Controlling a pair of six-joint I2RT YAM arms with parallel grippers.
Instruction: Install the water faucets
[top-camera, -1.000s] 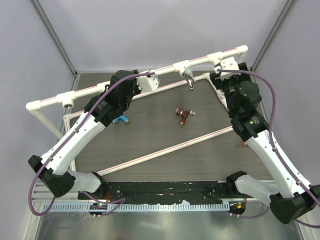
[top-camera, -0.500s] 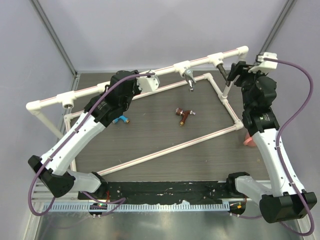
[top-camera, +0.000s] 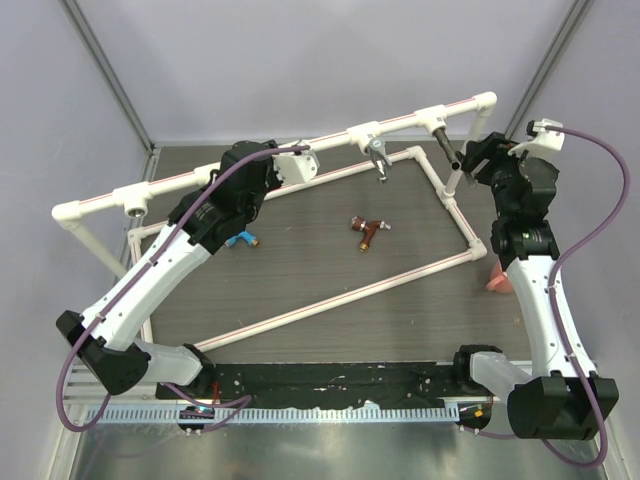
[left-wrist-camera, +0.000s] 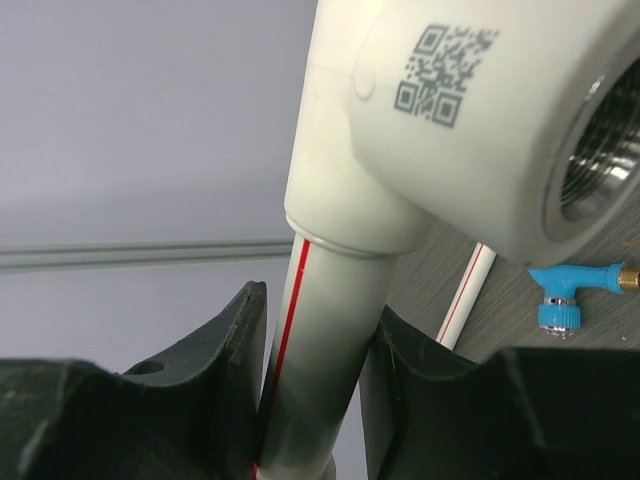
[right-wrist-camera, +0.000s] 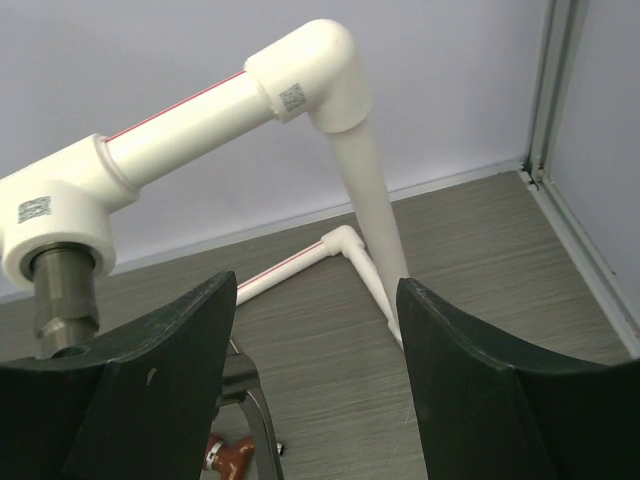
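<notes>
My left gripper (top-camera: 288, 166) (left-wrist-camera: 318, 312) is shut on the white top rail pipe (left-wrist-camera: 322, 330), just below a tee socket (left-wrist-camera: 470, 120) with an empty threaded opening. The blue faucet (top-camera: 240, 240) (left-wrist-camera: 570, 296) lies on the table. The red-brown faucet (top-camera: 368, 231) (right-wrist-camera: 228, 456) lies mid-table. The chrome faucet (top-camera: 378, 156) hangs from a rail tee. The dark faucet (top-camera: 446, 146) (right-wrist-camera: 64, 300) sits in the right tee, its lever (right-wrist-camera: 248, 405) hanging down. My right gripper (top-camera: 476, 156) (right-wrist-camera: 315, 286) is open and empty, just right of it.
The white pipe frame (top-camera: 340, 295) lies on the dark table, with its raised rail (top-camera: 200, 178) across the back. An empty tee (top-camera: 134, 201) sits at the rail's left. A corner elbow (right-wrist-camera: 320, 75) and its upright stand ahead of my right gripper. A pink object (top-camera: 497, 281) lies at the right edge.
My right gripper has drawn back from the dark faucet in the right tee, moving right and outward, and now stands open. The left arm has not moved.
</notes>
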